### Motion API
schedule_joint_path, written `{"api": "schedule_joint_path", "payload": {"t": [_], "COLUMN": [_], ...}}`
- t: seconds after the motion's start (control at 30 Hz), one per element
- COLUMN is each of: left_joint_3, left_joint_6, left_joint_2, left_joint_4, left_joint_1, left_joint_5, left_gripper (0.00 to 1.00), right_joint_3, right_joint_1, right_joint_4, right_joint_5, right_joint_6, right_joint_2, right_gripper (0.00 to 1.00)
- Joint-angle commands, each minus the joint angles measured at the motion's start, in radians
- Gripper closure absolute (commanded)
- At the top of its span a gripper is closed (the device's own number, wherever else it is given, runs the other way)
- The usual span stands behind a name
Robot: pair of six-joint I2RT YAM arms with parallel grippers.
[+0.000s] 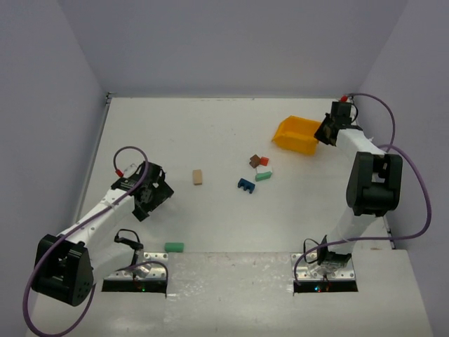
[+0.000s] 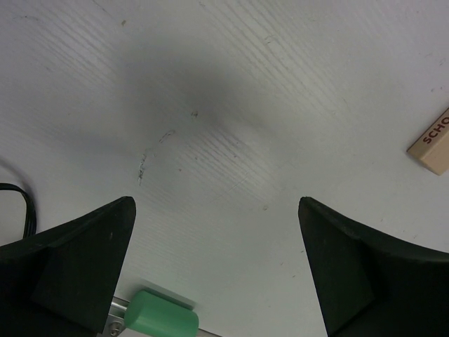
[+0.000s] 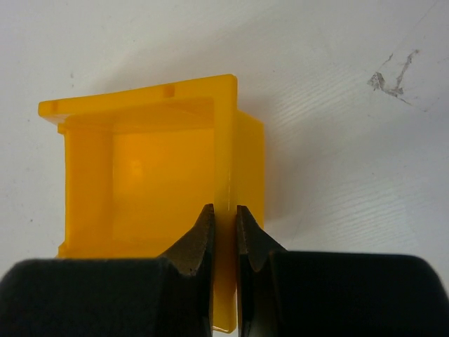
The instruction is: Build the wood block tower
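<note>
Loose wooden blocks lie on the white table: a tan block (image 1: pixel 198 177), a blue notched block (image 1: pixel 245 185), a pale green block (image 1: pixel 264 176), a brown block (image 1: pixel 255 161) touching a small red block (image 1: pixel 264 161), and a green block (image 1: pixel 174 246) near the front edge. No stack stands. My left gripper (image 1: pixel 156 188) is open and empty over bare table; its wrist view shows the tan block (image 2: pixel 433 145) at the right edge and the green block (image 2: pixel 161 318) at the bottom. My right gripper (image 3: pixel 224 214) is shut on the wall of the yellow bin (image 3: pixel 161 175).
The yellow bin (image 1: pixel 296 134) sits at the back right and looks empty inside. Grey walls close the table on three sides. The arm bases stand on a raised plate (image 1: pixel 231 270) at the near edge.
</note>
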Motion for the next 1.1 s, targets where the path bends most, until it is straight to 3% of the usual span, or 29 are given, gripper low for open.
{"api": "schedule_joint_path", "payload": {"t": [0.0,0.03,0.27,0.4,0.6,0.7,0.8,0.93,1.07], "left_joint_3": [0.032,0.039,0.141,0.193,0.262,0.269,0.202,0.147,0.137], "left_joint_6": [0.000,0.004,0.071,0.124,0.215,0.266,0.283,0.299,0.309], "left_joint_2": [0.035,0.037,0.107,0.130,0.189,0.218,0.214,0.230,0.239], "left_joint_4": [0.052,0.054,0.180,0.266,0.488,0.580,0.653,0.677,0.692], "left_joint_1": [-0.011,-0.011,-0.011,-0.011,-0.011,-0.010,-0.011,-0.011,-0.011], "left_joint_5": [-0.016,-0.016,-0.043,-0.018,0.107,0.230,0.282,0.301,0.322], "left_gripper": [0.00,0.00,0.00,0.00,0.00,0.00,0.00,0.00,0.00], "right_joint_3": [-0.007,-0.011,-0.008,-0.037,-0.372,-0.518,-0.617,-0.674,-0.679], "right_joint_1": [-0.007,-0.009,-0.009,-0.007,0.034,0.192,0.335,0.494,0.599], "right_joint_4": [0.125,0.131,0.105,0.057,0.129,0.161,0.157,0.159,0.226], "right_joint_5": [-0.008,-0.009,-0.115,-0.148,-0.297,-0.344,-0.372,-0.441,-0.418], "right_joint_6": [0.025,0.022,-0.041,-0.107,-0.154,-0.241,-0.322,-0.336,-0.352], "right_joint_2": [-0.001,-0.002,-0.066,-0.167,-0.536,-0.753,-0.844,-0.862,-0.769], "right_gripper": [0.87,0.80,0.02,0.01,0.01,0.01,0.01,0.01,0.01]}}
